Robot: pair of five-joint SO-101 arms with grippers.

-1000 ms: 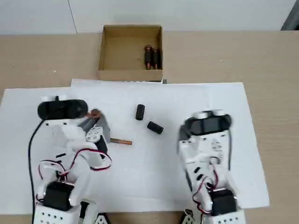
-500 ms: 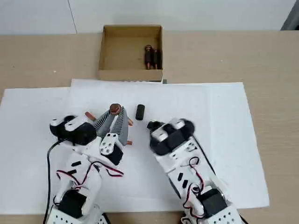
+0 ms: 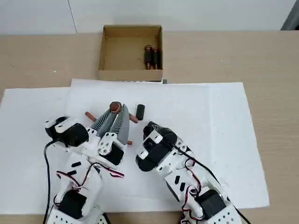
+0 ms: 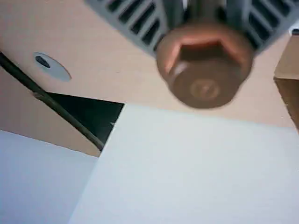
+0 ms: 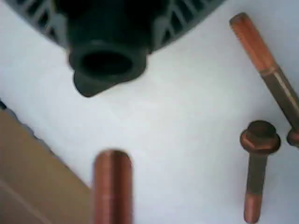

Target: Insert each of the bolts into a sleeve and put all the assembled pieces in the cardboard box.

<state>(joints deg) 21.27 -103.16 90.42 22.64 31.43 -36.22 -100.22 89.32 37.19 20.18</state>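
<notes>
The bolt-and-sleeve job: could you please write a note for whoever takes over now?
Left gripper: shut on a copper hex-head bolt.
Right gripper: shut on a black cylindrical sleeve.
On the white paper sheet: another black sleeve, at least two loose copper bolts.
Done: two assembled pieces in the brown cardboard box.
To do: join the held pair, assemble the rest, box everything.

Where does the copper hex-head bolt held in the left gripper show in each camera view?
High view: the copper hex-head bolt is left of centre, head at the left gripper's tips, beside a loose black cylindrical sleeve.
Left wrist view: its head is at upper middle, clamped between grey fingers.
Right wrist view: several copper bolts show; I cannot tell whether one is it.
Shared landmark: the brown cardboard box.
</notes>
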